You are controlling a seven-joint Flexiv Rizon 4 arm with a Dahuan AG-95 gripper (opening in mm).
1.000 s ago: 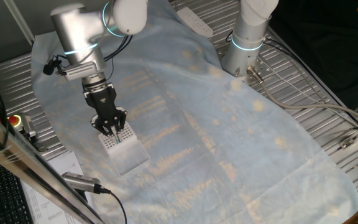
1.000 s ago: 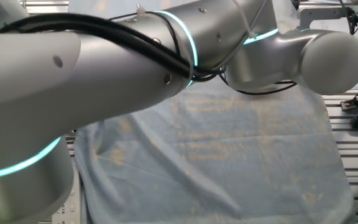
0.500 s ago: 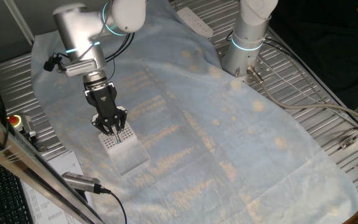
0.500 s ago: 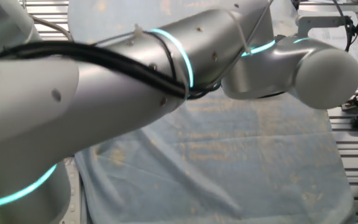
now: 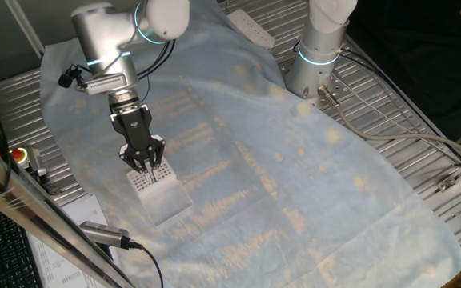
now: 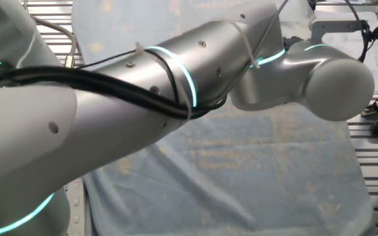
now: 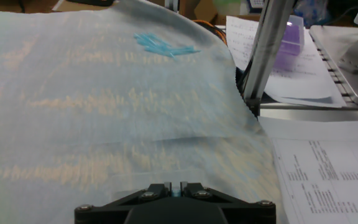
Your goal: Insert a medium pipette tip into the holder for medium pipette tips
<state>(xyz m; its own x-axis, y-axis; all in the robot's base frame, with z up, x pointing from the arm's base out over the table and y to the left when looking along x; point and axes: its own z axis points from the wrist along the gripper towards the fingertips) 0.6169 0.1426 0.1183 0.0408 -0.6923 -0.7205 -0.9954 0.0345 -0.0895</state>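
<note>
Hovering just over the holder, gripper nearly closed, pinching the tip between the jaws. Grasp and carry apparently done; lowering into a hole and release left. Cannot tell whether already seated.

My own arm blocks the far fixed view, hiding the holder; the tip between my fingers is barely visible, mostly hidden by the gripper itself.

Your arm's upper body rises slightly while the gripper stays over the holder.
</note>
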